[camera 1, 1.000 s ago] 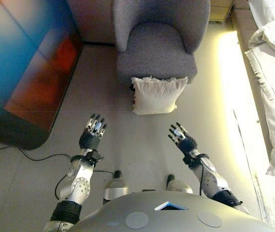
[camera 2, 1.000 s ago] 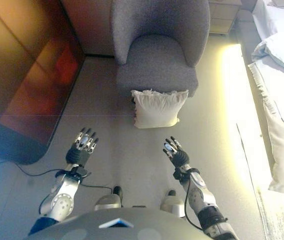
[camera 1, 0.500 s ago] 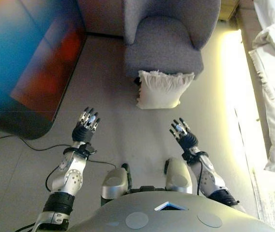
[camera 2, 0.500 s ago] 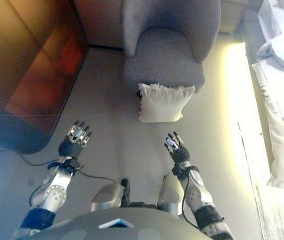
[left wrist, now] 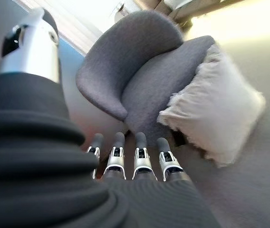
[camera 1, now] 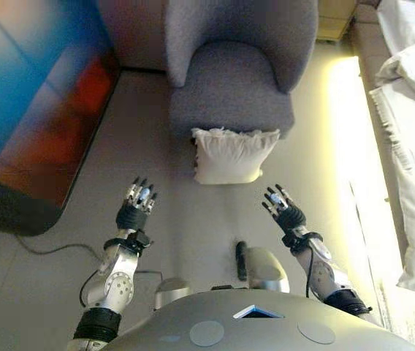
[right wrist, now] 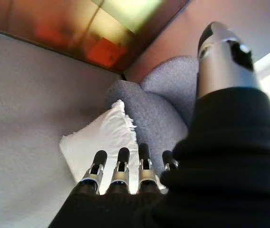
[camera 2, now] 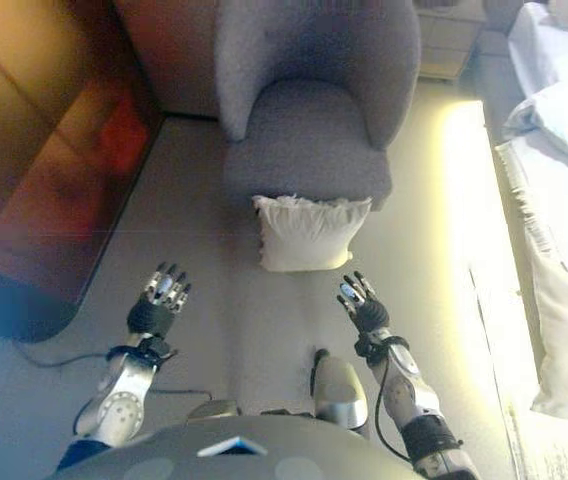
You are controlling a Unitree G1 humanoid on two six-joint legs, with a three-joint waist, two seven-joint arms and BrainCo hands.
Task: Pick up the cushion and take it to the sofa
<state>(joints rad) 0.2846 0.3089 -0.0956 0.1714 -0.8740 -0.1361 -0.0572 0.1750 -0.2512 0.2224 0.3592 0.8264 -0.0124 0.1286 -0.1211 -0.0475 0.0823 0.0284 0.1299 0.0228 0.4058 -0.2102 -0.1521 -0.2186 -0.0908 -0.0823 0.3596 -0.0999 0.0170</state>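
Note:
A cream cushion [camera 1: 233, 156] with a frilled top edge stands on the floor, leaning against the front of a grey armchair [camera 1: 233, 80]. It also shows in the left wrist view [left wrist: 216, 116] and the right wrist view [right wrist: 101, 145]. My left hand [camera 1: 136, 205] is open, held above the floor short of the cushion and to its left. My right hand [camera 1: 282, 207] is open, short of the cushion's right corner. Both hands are empty and apart from the cushion.
A large dark glossy panel [camera 1: 28, 110] stands at the left. A bed with white bedding [camera 1: 412, 110] runs along the right, with a lit strip [camera 1: 343, 110] at its base. A black cable [camera 1: 39, 248] lies on the floor at lower left.
The whole picture has shifted, so the camera has moved. Both hands stay open and raised, now a little nearer the cushion. The cushion still leans on the armchair.

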